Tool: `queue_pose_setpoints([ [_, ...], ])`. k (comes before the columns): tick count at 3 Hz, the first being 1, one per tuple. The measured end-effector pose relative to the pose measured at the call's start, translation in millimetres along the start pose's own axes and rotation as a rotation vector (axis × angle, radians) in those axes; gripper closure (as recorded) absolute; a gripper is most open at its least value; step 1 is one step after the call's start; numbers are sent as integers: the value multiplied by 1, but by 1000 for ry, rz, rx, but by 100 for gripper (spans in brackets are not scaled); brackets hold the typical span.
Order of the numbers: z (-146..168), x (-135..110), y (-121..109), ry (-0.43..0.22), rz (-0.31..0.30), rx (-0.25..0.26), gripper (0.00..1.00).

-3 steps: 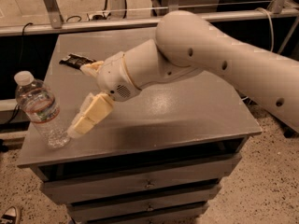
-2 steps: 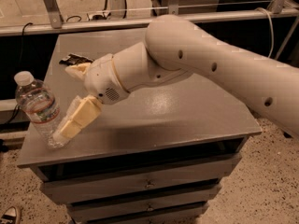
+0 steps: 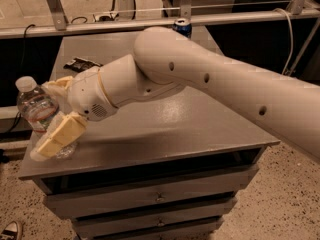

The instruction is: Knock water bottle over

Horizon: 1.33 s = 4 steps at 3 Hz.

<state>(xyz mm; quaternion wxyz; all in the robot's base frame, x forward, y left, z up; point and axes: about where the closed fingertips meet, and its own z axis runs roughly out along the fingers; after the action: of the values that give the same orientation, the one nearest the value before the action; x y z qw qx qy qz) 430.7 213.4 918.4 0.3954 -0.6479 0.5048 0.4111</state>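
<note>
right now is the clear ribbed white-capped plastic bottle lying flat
No, the water bottle stands upright at the table's edge, the gripper against it.

Water bottle [image 3: 35,104] is located at front-left corner of tabletop [image 3: 200,129], gripper [image 3: 44,120] just right of it; can [image 3: 182,27] at rear edge

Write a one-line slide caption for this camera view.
The robot's hand, fingers spread, meets the upright water bottle at the cabinet's front corner; a blue can stands behind.
</note>
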Motion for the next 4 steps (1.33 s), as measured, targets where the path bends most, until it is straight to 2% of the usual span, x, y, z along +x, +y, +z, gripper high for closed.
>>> queue_pose_setpoints([
  [1,15,-1,2,7,-5,-16,39],
  [2,16,2,-6,31,25,9,70],
  [3,-2,5,-21,52,62,63,92],
  [4,-51,18,-45,141,87,149,100],
])
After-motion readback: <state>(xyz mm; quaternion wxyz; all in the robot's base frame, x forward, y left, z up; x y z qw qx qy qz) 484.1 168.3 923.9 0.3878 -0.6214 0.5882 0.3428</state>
